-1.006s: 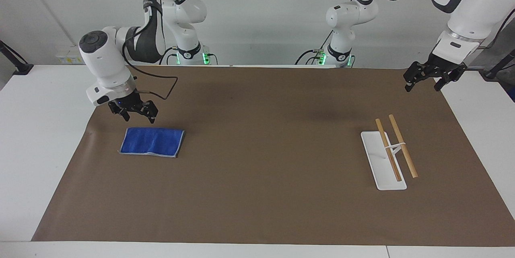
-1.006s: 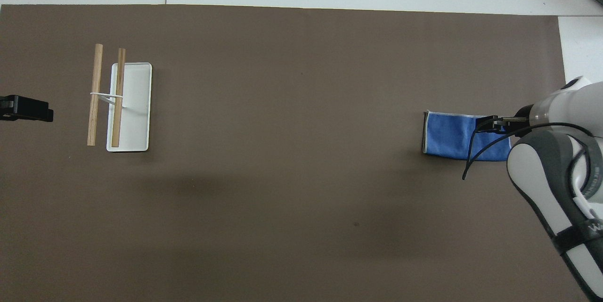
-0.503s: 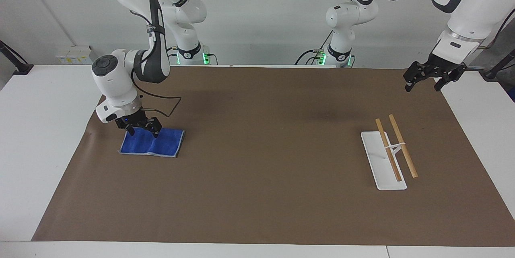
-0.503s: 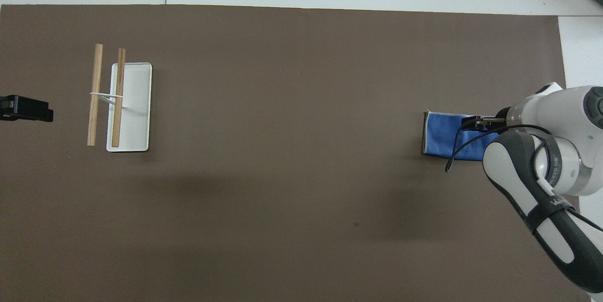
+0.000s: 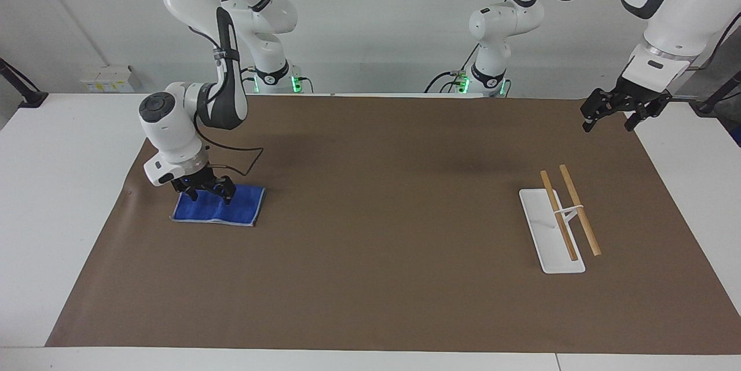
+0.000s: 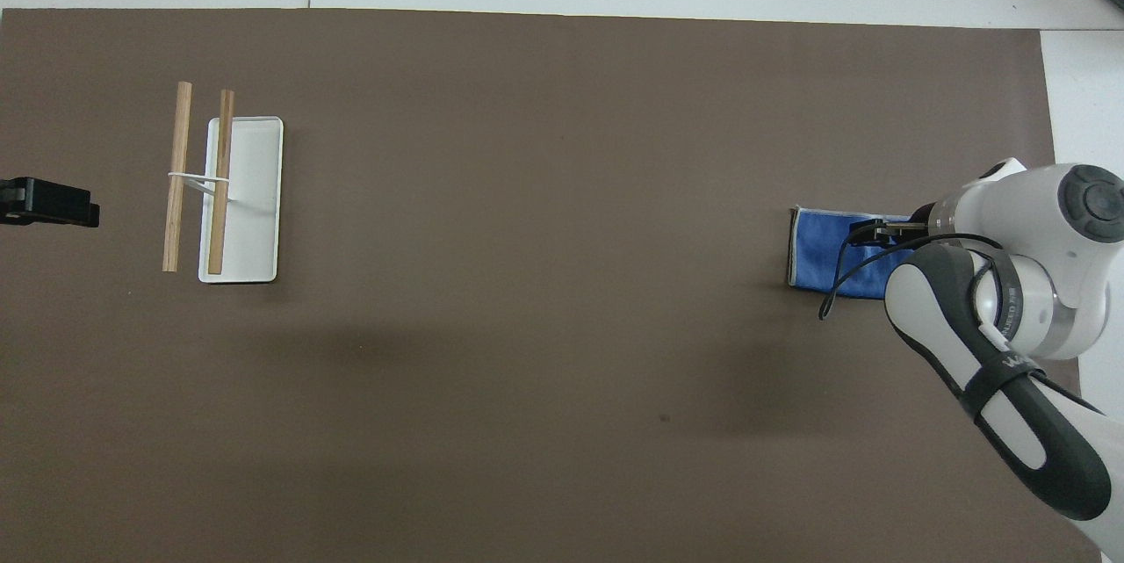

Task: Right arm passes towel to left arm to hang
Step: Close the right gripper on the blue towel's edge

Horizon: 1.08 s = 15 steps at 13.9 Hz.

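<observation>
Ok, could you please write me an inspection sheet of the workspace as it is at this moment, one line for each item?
Surface: brown mat covers the white table.
Job's things: blue towel lies flat at the right arm's end; rack with two wooden bars stands at the left arm's end.
Clutter: nothing seen.
Grippers: right gripper is open, low over the towel's middle, towel not lifted; left gripper is open, waiting in the air over the mat's side edge near the rack.
Cables: black cable loops from the right arm's wrist over the mat.
Surroundings: white wall, green lights at the arm bases.
</observation>
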Motion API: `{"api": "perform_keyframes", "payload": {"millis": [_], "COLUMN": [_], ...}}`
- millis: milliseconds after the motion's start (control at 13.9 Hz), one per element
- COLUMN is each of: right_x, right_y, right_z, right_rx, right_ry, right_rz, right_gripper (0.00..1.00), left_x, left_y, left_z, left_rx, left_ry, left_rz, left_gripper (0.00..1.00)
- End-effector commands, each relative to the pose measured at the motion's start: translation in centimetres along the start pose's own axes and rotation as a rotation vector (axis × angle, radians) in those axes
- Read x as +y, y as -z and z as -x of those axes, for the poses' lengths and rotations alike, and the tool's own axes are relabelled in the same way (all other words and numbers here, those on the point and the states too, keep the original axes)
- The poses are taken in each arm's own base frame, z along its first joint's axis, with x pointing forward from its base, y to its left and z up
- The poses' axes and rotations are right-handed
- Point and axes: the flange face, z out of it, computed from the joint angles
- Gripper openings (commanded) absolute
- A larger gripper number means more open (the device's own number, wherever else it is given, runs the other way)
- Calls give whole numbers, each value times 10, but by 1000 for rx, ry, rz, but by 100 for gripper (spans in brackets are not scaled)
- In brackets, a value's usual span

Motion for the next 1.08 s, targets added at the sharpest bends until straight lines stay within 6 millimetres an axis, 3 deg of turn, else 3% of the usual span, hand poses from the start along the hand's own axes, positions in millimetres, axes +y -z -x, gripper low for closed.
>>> {"api": "perform_keyframes", "payload": {"millis": [0, 646, 718, 790, 862, 1006], "right_x": [3, 7, 7, 8, 7, 6], "right_y": [-12, -31, -29, -30, -30, -28], "right_z": [6, 9, 9, 9, 9, 9], "right_rx": [12, 28, 31, 25, 23, 22], "right_ry": [17, 39, 38, 47, 42, 33], "right_rz": [-13, -9, -9, -9, -10, -11], "right_gripper": [100, 100, 95, 37, 5, 0], "left_x": [-1, -1, -1, -1, -1, -1], "left_y": [1, 1, 1, 1, 1, 1], "left_z": [6, 6, 6, 6, 6, 6], "left_rx": [8, 8, 8, 9, 8, 9], "left_ry": [-6, -6, -6, -6, -6, -6], "left_rz": [-22, -22, -22, -22, -22, -22], "left_gripper": [100, 100, 100, 100, 100, 100]}}
